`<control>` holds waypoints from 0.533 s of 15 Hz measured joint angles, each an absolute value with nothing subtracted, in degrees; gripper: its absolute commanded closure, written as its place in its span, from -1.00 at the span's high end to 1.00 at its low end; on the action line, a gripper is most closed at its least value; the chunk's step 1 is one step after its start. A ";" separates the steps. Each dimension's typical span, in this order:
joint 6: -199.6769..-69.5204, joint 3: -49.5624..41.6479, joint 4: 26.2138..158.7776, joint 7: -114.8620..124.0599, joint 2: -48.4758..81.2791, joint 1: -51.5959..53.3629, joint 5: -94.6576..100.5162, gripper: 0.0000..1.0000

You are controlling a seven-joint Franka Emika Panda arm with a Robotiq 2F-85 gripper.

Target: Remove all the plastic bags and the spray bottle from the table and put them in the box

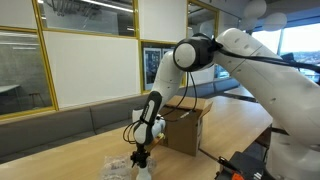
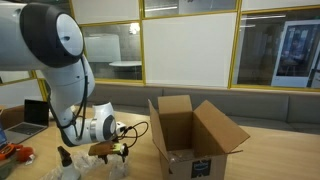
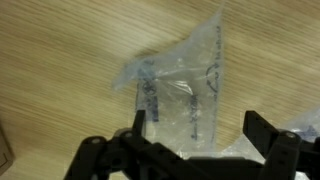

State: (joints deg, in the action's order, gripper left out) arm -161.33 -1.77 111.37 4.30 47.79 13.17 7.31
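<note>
Wrist view: the gripper (image 3: pixel 195 118) is seen w/ fingers (image 3: pixel 138 128) spread wide apart, nothing clamped btwn them. A clear plastic bag (image 3: pixel 182 92) is laid flat on the wooden table (image 3: pixel 60 60), directly under the hand. Its lower part is framed by the two fingers and its upper corner reaches past the tips. Whether it is touched can't be told. A second bit of clear plastic (image 3: pixel 306 125) is caught at the frame edge, outside one finger. In an exterior view the gripper (image 1: pixel 141 157) is pointed down at pale bags (image 1: pixel 122 168) on the tabletop, w/ the cardboard box (image 1: pixel 186 128) near, just behind the arm. In both exterior views the box is shown w/ flaps open.
</note>
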 measured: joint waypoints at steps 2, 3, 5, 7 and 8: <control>-161.57 -1.16 111.34 4.30 48.42 12.80 6.98 1.00; -161.67 -0.97 111.33 4.30 48.69 12.65 6.83 1.00; -161.85 -0.76 111.29 4.30 49.22 12.44 6.34 1.00; -161.98 -0.50 111.28 4.30 49.72 12.16 5.99 1.00; -162.04 -0.36 111.27 4.30 49.93 12.02 5.84 1.00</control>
State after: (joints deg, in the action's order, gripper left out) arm -162.04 -0.36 111.27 4.30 49.93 12.02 5.84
